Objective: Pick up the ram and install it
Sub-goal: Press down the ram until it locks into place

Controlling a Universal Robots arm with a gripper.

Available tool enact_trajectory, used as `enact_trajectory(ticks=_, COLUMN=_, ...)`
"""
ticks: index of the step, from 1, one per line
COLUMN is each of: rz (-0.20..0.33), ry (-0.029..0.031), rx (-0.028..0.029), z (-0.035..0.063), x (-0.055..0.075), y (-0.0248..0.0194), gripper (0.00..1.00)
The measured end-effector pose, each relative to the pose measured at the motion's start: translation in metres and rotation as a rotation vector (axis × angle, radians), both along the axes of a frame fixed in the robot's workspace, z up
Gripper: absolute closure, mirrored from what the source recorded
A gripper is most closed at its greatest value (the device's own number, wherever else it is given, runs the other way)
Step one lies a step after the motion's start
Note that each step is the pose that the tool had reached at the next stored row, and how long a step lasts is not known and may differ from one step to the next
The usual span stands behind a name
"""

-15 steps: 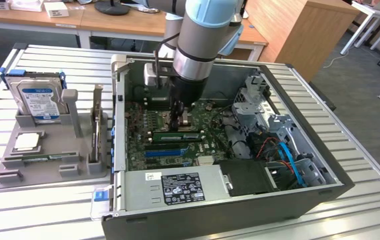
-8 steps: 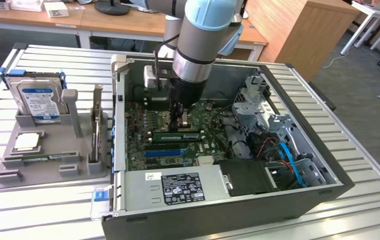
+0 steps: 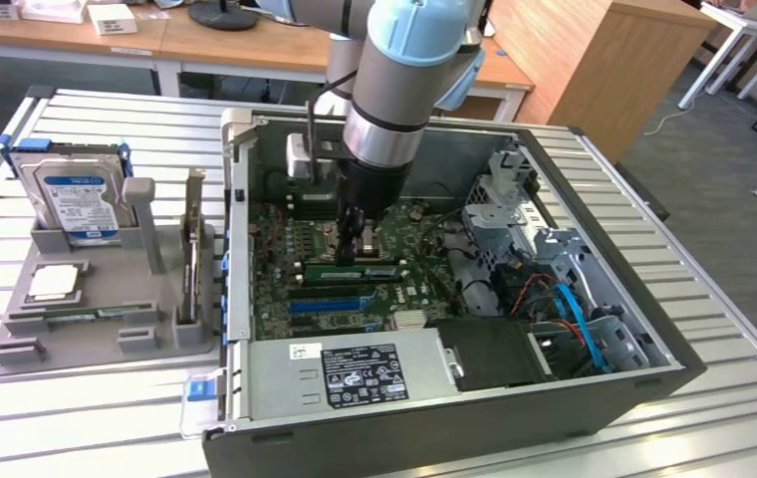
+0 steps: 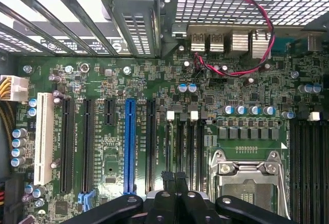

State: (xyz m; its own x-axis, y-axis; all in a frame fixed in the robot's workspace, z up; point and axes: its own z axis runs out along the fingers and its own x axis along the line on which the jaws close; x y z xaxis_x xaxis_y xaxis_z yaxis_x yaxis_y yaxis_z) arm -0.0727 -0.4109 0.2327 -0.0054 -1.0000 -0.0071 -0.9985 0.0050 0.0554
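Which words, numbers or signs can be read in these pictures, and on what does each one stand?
No text can be read with certainty.
Hard drive label: printed lines, too small to read.
Black label on the grey metal box inside the computer case: white print and marks, too small to read.
Motherboard: white print beside the slots, too blurred to read.

— What does the arm (image 3: pixel 398 75) look like above the computer case (image 3: pixel 644 388)?
— Pale blue joint caps, a silver-grey tube, then a black wrist section.
— And the gripper (image 4: pixel 175 179)?
— Black, with two slim fingers (image 4: pixel 167 179) and rounded links carrying small silver screws.
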Motion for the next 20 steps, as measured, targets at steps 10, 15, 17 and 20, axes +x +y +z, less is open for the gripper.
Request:
enact_trajectory(ticks=10, rz=0.0, ry=0.0, rx=0.0001, z=-0.0025, x=0.0, y=0.0, gripper=0.9)
enact_trajectory(ticks=15, rz=0.0, ry=-0.0001, rx=0.0013, z=-0.0048, x=0.0, y=0.0, gripper=0.9)
enact_trajectory(ticks=17, rz=0.0, ry=-0.0001, rx=0.0024, z=-0.0058, x=0.0, y=0.0, gripper=0.9)
enact_trajectory(ticks=20, rz=0.0, ry=0.0, rx=0.0023, z=-0.0061, x=0.0, y=0.0, gripper=0.9)
